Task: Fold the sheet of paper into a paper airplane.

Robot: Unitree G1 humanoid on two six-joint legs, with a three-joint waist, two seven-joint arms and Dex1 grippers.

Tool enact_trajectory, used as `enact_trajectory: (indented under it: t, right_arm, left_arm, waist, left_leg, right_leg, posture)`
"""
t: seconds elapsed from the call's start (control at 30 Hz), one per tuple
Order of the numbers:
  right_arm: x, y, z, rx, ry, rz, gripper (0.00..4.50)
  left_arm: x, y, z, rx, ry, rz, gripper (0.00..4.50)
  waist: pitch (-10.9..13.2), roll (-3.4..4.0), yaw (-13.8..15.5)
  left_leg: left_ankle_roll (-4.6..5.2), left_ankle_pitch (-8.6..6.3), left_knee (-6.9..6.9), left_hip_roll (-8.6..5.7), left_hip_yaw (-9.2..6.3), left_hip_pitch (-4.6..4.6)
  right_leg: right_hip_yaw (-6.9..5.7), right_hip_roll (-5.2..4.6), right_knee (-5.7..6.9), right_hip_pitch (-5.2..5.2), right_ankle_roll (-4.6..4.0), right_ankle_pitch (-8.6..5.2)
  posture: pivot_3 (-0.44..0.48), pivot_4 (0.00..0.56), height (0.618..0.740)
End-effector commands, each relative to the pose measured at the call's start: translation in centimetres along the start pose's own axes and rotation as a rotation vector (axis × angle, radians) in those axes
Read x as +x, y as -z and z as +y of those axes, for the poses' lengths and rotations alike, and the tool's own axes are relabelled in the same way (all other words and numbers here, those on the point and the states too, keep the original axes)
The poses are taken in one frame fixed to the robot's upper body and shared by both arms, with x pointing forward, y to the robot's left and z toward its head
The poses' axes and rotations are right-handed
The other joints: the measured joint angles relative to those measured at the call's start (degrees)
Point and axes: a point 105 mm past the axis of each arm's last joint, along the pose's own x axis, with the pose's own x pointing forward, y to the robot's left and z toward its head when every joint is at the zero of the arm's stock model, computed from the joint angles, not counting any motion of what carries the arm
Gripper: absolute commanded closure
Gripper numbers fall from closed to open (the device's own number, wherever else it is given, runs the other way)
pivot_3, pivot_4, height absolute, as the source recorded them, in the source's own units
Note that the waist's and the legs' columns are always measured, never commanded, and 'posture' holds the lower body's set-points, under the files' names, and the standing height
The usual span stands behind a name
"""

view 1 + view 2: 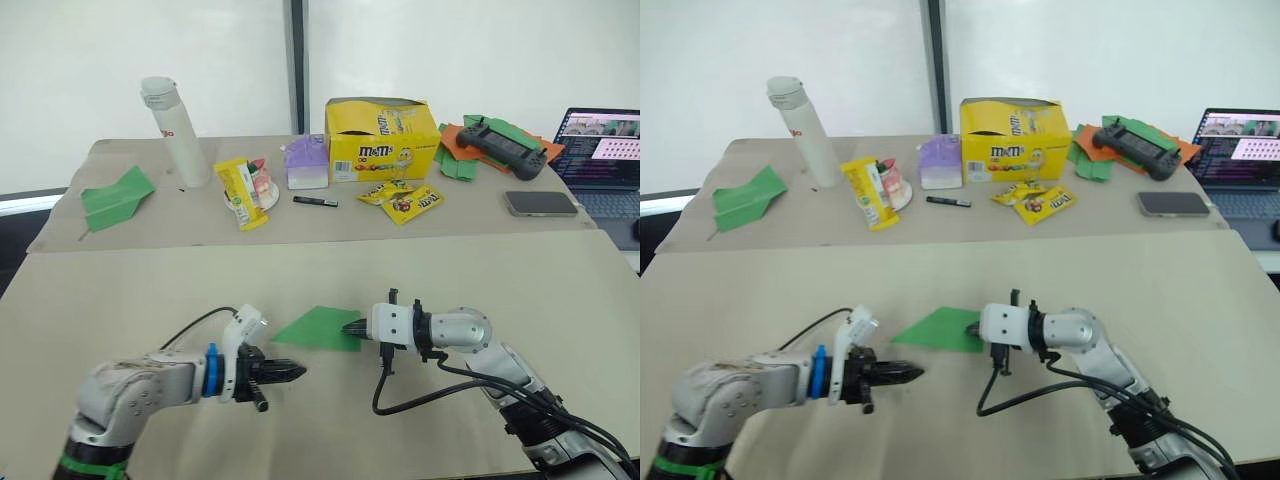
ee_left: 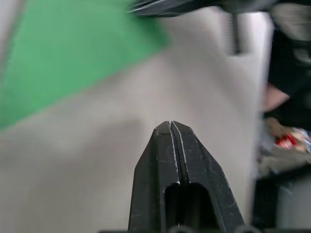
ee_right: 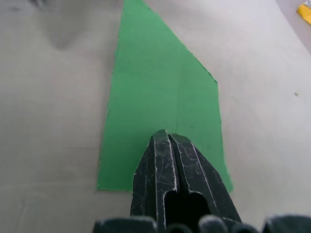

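Right claw point(image 1: 352, 327), fingers pressed together, is resting its tip on the near end of the sheet of paper point(image 1: 322, 328), lying flat mid-worktop point(image 1: 520, 290). Left claw point(image 1: 296, 373), also closed and empty, is hovering just beside the paper's pointed end, which is stretching away from the right claw.

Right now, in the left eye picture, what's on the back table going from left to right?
Green dart → white bottle → snack packet → purple box → yellow M&M's box → gamepad → phone → laptop.
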Motion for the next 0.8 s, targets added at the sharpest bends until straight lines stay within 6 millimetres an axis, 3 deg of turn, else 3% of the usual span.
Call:
enact_trajectory:
  t: [0.03,0.1,0.2,0.33,0.43,0.6,0.77,0.8]
  right_arm:
    - [0.6,1.4,1.5,-0.007,-0.045,0.048,4.50]
    - [0.6,1.5,1.5,-0.010,-0.039,0.050,4.50]
    - [0.5,1.4,1.3,-0.005,-0.019,0.051,4.50]
    - [0.1,1.3,0.9,0.016,0.020,0.051,4.50]
    - [-0.1,1.3,0.8,0.025,0.039,0.057,4.50]
    - [-0.6,0.9,0.3,0.060,0.084,0.048,4.50]
    - [-2.3,-0.7,-0.8,0.218,0.165,-0.066,4.50]
    - [-2.9,-0.8,-1.3,0.249,0.194,-0.081,4.22]
  left_arm:
    - [-1.9,-4.5,2.8,0.144,-0.093,-0.176,4.47]
    - [-1.5,-5.5,3.7,0.190,-0.107,-0.201,4.47]
    - [0.3,-5.4,4.3,0.273,-0.087,-0.158,4.47]
    - [2.3,-3.5,5.2,0.388,-0.060,-0.050,4.47]
    - [2.8,-3.5,5.5,0.414,-0.033,-0.055,4.47]
    - [3.1,-2.2,7.7,0.470,-0.096,0.010,4.47]
    - [3.3,-1.6,8.2,0.458,-0.119,0.001,4.47]
    - [3.3,-1.4,8.2,0.457,-0.123,0.001,4.49]
  waist:
    - [0.00,0.00,0.44]
    - [-0.01,-0.05,0.48]
    - [-0.01,-0.05,0.24]
    - [-0.01,-0.06,0.03]
    - [-0.01,-0.06,0.17]
    - [-0.01,-0.07,0.33]
    - [-0.01,-0.06,0.51]
    - [-0.01,-0.06,0.48]
  left_leg:
    - [-0.03,0.02,0.00,-0.02,-0.01,0.15]
    - [-0.05,0.03,0.00,-0.02,-0.01,0.49]
    - [-0.03,0.00,-0.07,-0.05,-0.02,0.57]
    - [-0.03,-0.10,-0.11,-0.06,0.00,0.52]
    - [-0.03,-0.11,-0.14,-0.02,-0.04,0.46]
    - [-0.03,-0.10,-0.09,-0.04,-0.05,0.49]
    - [-0.02,-0.10,-0.08,-0.05,-0.09,0.49]
    - [-0.02,-0.10,-0.08,-0.05,-0.09,0.47]
  right_leg:
    - [-0.05,0.00,-0.04,0.19,-0.01,0.00]
    - [-0.18,0.03,-0.17,0.63,-0.03,-0.03]
    - [-0.13,-0.05,-0.27,0.73,-0.01,-0.08]
    - [-0.08,-0.03,-0.29,0.63,0.00,-0.07]
    - [-0.10,0.00,-0.27,0.56,-0.01,-0.08]
    - [-0.10,-0.03,-0.23,0.63,0.01,-0.09]
    - [-0.11,-0.05,-0.24,0.66,0.05,-0.11]
    - [-0.11,-0.06,-0.23,0.65,0.05,-0.11]
  posture:
    - [0.000,0.150,0.740]
    - [0.000,0.150,0.740]
    - [0.000,0.150,0.740]
    - [0.000,0.150,0.740]
    - [0.000,0.150,0.740]
    - [0.000,0.150,0.740]
    - [0.000,0.150,0.740]
    - [0.000,0.150,0.740]
